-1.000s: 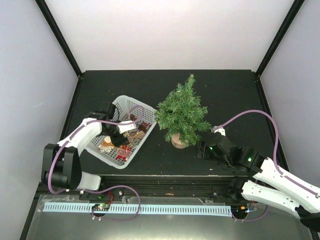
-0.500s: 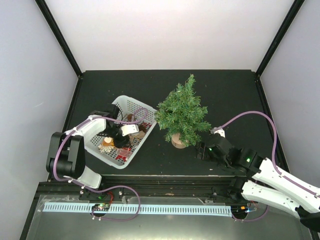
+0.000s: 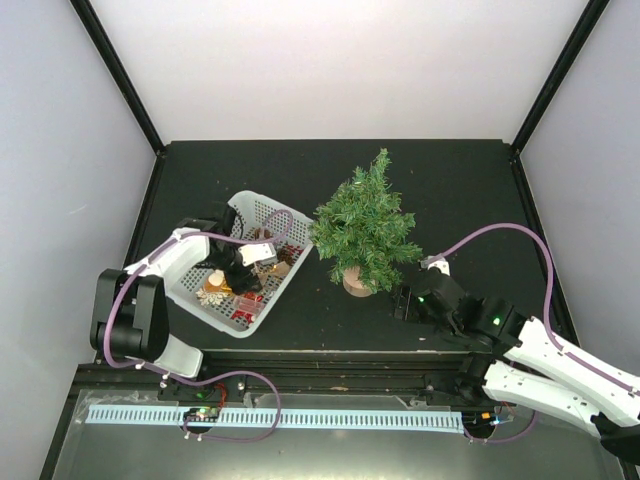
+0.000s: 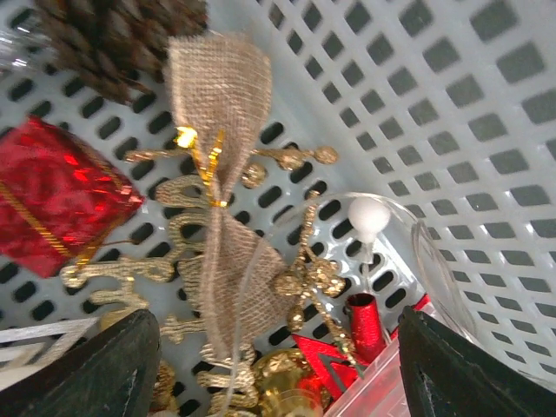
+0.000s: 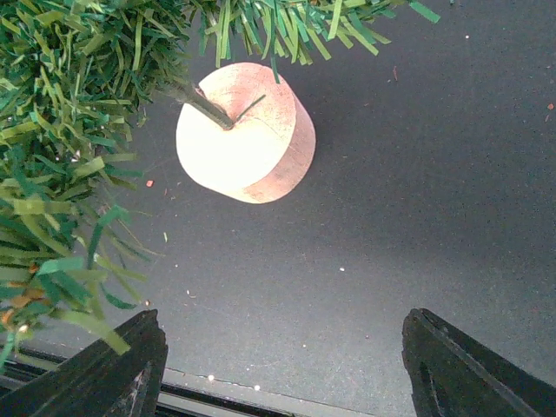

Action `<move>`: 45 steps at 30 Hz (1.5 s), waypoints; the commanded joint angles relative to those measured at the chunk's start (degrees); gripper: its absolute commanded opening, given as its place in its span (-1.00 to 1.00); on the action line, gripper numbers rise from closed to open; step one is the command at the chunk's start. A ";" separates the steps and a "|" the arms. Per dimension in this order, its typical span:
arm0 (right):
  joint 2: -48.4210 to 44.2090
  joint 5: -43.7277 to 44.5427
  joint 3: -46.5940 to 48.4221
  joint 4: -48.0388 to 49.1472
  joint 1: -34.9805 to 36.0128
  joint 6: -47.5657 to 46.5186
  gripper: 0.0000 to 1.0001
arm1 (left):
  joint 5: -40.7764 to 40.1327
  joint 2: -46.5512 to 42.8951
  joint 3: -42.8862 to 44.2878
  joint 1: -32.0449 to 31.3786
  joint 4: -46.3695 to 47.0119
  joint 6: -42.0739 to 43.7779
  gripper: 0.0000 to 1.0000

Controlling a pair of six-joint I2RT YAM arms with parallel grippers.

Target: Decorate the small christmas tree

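Note:
The small christmas tree (image 3: 364,228) stands upright at the table's middle on its round wooden base (image 5: 246,132). My left gripper (image 4: 278,369) is open inside the white basket (image 3: 255,208), low over the ornaments: a burlap bow (image 4: 219,165), gold glitter pieces (image 4: 308,278), a red gift box (image 4: 54,195), a pine cone (image 4: 113,35) and a red tube (image 4: 365,323). Nothing is between its fingers. My right gripper (image 5: 278,373) is open and empty, just in front and to the right of the tree's base (image 3: 356,282).
The white lattice basket wall (image 4: 452,113) rises close on the left gripper's right. A clear plastic piece (image 4: 434,261) lies by the right finger. The table's front edge (image 5: 217,395) lies just in front of the right gripper. Black frame posts stand at the back corners.
My left gripper has turned and shifted slightly right inside the basket, staying over the ornaments. The right arm and the tree have not moved.

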 commanded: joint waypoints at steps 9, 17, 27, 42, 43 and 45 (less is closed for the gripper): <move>-1.57 0.08 -1.19 0.92 -0.20 -0.45 0.50 | 2.31 0.41 8.88 1.90 -5.47 -8.27 0.40; -1.34 0.01 -1.55 1.14 -0.18 -0.66 0.49 | 8.09 3.33 10.98 1.97 -13.07 -8.55 0.07; -1.22 0.13 -1.97 1.45 -0.18 -0.98 0.50 | 7.05 2.93 8.61 2.03 -14.12 -7.90 -0.06; -1.88 -0.09 -2.99 1.96 -0.18 -0.98 0.49 | 8.73 4.31 6.13 1.93 -14.40 -8.34 0.01; -1.93 0.09 -3.10 1.91 -0.20 -0.91 0.49 | 8.86 4.35 6.11 1.94 -14.42 -8.26 0.01; -2.10 0.37 -3.36 1.84 -0.23 -0.66 0.49 | 8.97 4.43 5.95 1.88 -14.46 -8.18 0.01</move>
